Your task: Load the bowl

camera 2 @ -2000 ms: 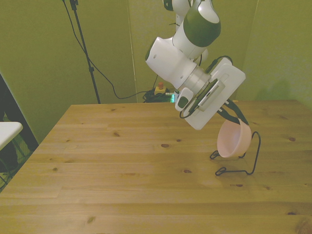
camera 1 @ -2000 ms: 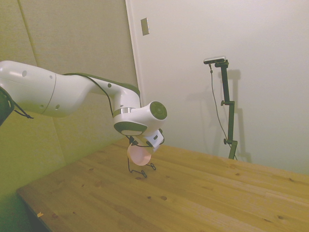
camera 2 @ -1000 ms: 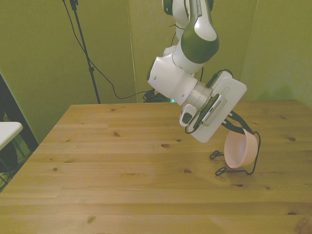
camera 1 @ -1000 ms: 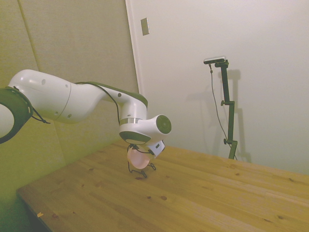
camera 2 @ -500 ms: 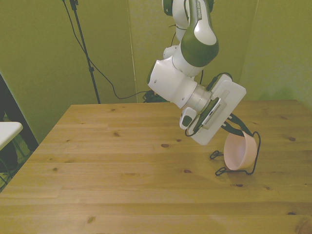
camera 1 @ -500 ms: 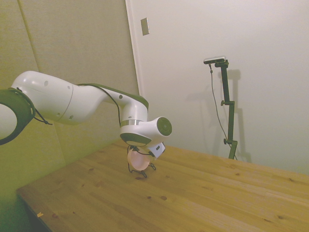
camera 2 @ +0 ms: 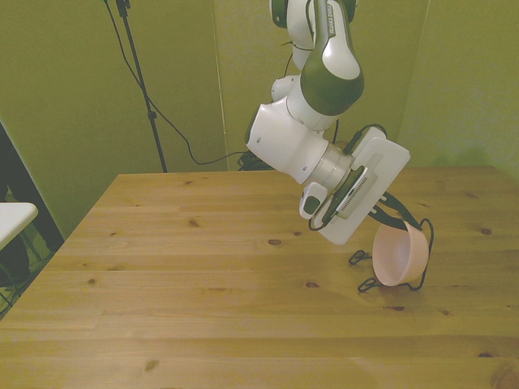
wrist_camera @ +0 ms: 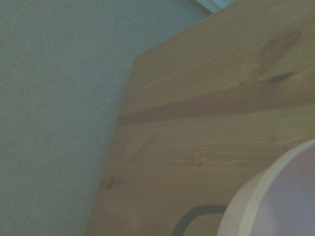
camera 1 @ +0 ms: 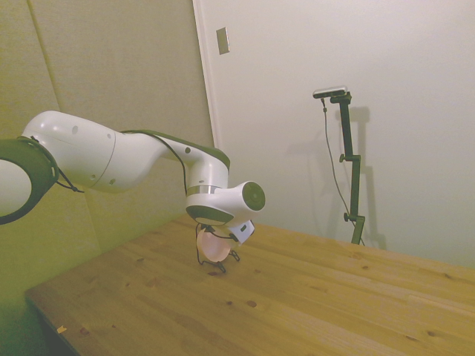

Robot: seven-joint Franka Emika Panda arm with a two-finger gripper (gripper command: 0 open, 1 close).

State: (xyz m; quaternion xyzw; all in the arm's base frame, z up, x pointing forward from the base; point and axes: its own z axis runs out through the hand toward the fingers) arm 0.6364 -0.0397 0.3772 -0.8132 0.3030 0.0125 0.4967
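Note:
The pale pink bowl (camera 2: 399,255) is tilted on its side inside a black wire rack (camera 2: 424,253) on the table, toward the front view's right. My gripper (camera 2: 396,215) reaches down at an angle from the white arm, and its dark fingers are shut on the bowl's upper rim. From the side, the bowl (camera 1: 214,249) shows just under the wrist, with the rack's feet (camera 1: 223,262) on the wood below it. Up close in the wrist view there are the bowl's pale rim (wrist_camera: 275,196) and a piece of black wire (wrist_camera: 194,215).
The wooden table (camera 2: 203,275) stretches wide to the front view's left of the rack. A wall panel (wrist_camera: 54,113) stands close behind the table edge near the rack. A black stand with a cable (camera 2: 142,89) rises behind the table's far left corner.
The arm has carried the bowl down and toward the front view's right, into the wire rack. In the last half second it has barely moved.

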